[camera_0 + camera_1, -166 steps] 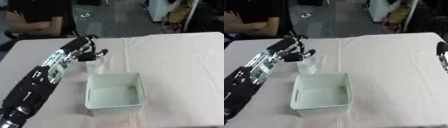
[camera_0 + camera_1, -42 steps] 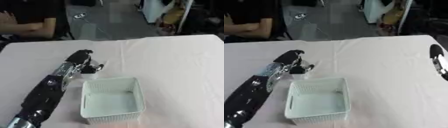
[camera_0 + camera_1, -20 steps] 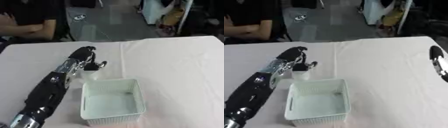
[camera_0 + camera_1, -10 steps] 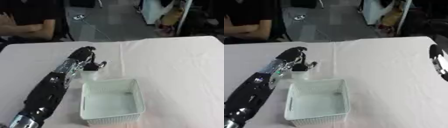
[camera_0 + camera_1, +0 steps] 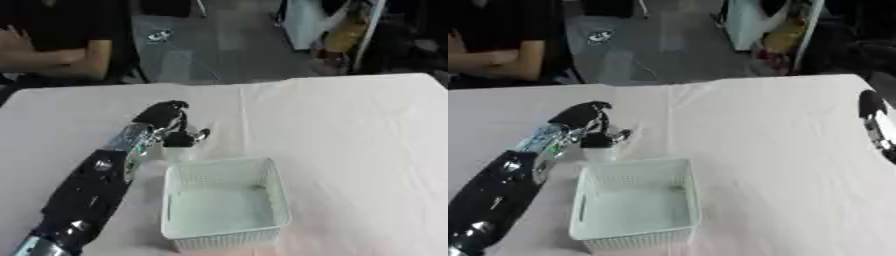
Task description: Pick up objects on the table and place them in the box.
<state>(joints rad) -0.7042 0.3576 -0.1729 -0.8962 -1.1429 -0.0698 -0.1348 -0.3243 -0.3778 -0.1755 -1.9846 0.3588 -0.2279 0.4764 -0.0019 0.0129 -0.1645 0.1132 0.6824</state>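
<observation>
the left hand [image 5: 166, 121] has its fingers open beside a small pale bottle [image 5: 176, 150] with a dark cap, upright just behind the box [image 5: 224, 204]; it looks light, stiff and smooth, so a hold near the cap seems safest

I saw a bench [image 5: 350, 130] covered in pale pinkish-white cloth. The box [image 5: 224, 202] was white with a fine lattice pattern on its walls. My left robot hand [image 5: 166, 117] was black, its forearm black with silver and small green spots.
</observation>
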